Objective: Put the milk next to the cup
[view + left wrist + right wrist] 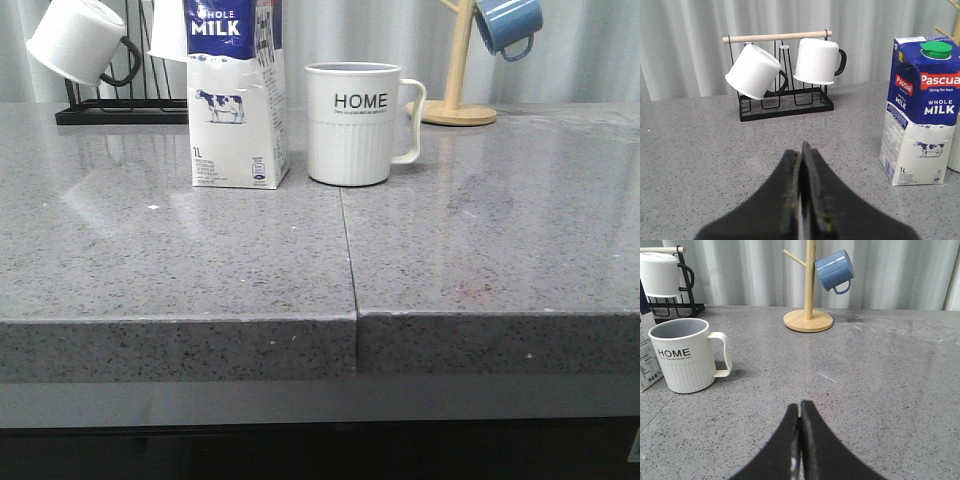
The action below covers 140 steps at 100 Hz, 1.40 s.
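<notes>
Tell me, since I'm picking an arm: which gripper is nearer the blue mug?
Right. The right gripper faces the blue mug across the counter; the left gripper faces the rack side.

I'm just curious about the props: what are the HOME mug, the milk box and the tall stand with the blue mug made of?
The mug looks like glazed white ceramic: thick rim, ribbed lower half, soft shine. The milk carton appears to be coated printed cardboard with folded edges and a green plastic cap. The stand seems to be pale, unpainted wood, matte.
</notes>
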Motion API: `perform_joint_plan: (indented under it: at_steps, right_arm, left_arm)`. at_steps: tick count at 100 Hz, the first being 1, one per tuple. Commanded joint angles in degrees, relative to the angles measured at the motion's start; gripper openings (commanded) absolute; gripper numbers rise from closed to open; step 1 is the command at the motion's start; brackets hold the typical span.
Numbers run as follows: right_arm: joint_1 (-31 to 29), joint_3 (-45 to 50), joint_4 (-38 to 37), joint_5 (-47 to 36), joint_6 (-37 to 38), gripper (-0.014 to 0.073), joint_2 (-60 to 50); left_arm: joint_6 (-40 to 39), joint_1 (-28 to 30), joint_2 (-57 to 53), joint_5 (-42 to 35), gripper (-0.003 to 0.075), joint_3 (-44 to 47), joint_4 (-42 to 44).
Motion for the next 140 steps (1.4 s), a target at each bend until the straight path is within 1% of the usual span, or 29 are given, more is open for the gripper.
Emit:
perform_joint_plan:
  at_steps: [1, 10, 20, 37, 51, 66, 93, 120, 140]
  right_arm:
    - [-0.2, -1.5, -0.5, -4.5, -0.1, -0.012, 0.1]
    - [-0.2, -1.5, -0.5, -4.5, -0.1, -0.012, 0.1]
    - [-0.2, -1.5, -0.5, -4.5, -0.1, -0.012, 0.1]
    - [-0.2, -1.5, -0.5, -4.5, -0.1, -0.012, 0.1]
    - [-0.2, -1.5, -0.5, -4.5, -0.1, -0.012, 0.1]
    - [-0.2, -1.5, -0.5, -4.5, -0.1, -0.012, 0.1]
    - [-0.2, -1.5, -0.5, -4.5, -0.1, -0.012, 0.1]
    - [-0.2, -1.5, -0.5, -4.5, -0.1, -0.012, 0.1]
    - [-0.2, -1.5, -0.5, -4.5, -0.1, -0.012, 0.1]
  left_arm:
    - [-0.8, 0.1, -0.1, -5.2, -0.0021, -1.6, 0.1]
    - [-0.8, 0.1, -0.1, -5.3, -0.002, -1.6, 0.1]
    - [-0.8, 0.1, -0.1, -7.7, -0.002, -1.6, 0.1]
    - [-0.8, 0.2, -0.1, -8.2, -0.002, -0.8, 0.3]
    - [-0.8, 2.2, -2.2, -8.2, -0.002, 1.9, 0.4]
    - [-0.8, 4.2, -6.6, -8.1, -0.002, 5.6, 0.4]
    - [-0.8, 4.7, -16.7, -7.9, -0.002, 14.6, 0.4]
    - [-0.8, 8.7, -27.1, -9.4, -0.002, 23.8, 0.5]
    - [-0.8, 9.1, -34.5, -9.3, -0.002, 28.2, 3.2]
